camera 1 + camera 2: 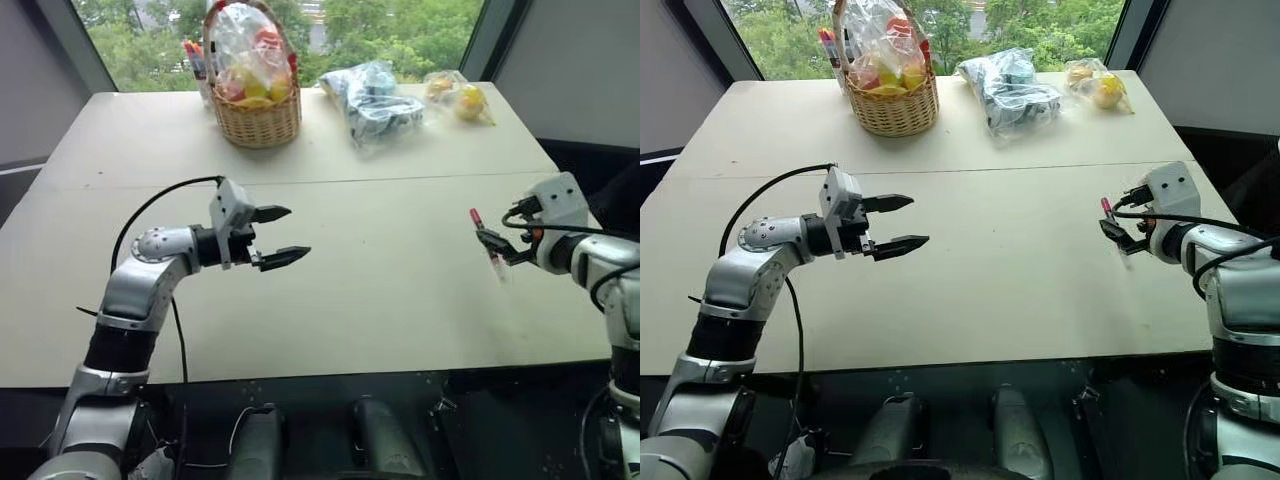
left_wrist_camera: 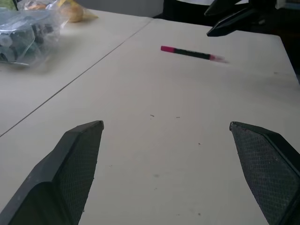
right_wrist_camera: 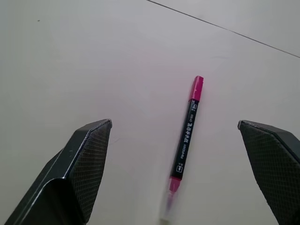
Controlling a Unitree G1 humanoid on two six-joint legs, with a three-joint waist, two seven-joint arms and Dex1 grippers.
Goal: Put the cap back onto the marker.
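We judge the task done: the marker (image 3: 186, 136) lies on the table (image 1: 400, 290) at our 2 o'clock, cap (image 3: 196, 88) fitted; the left gripper (image 1: 275, 237) and right gripper (image 1: 493, 243) are spread, empty

The two head cameras look forward and down from above the near edge of the table (image 1: 330, 300), taking in its whole top out to the window. They share nearly the same scene, slightly offset sideways. The left wrist camera sits low over the tabletop, looking between its own fingers (image 2: 77, 159) across to the marker (image 2: 190, 52). The right wrist camera looks steeply down, seemingly from closer, onto that same marker (image 3: 186, 136), which both wrist views share.
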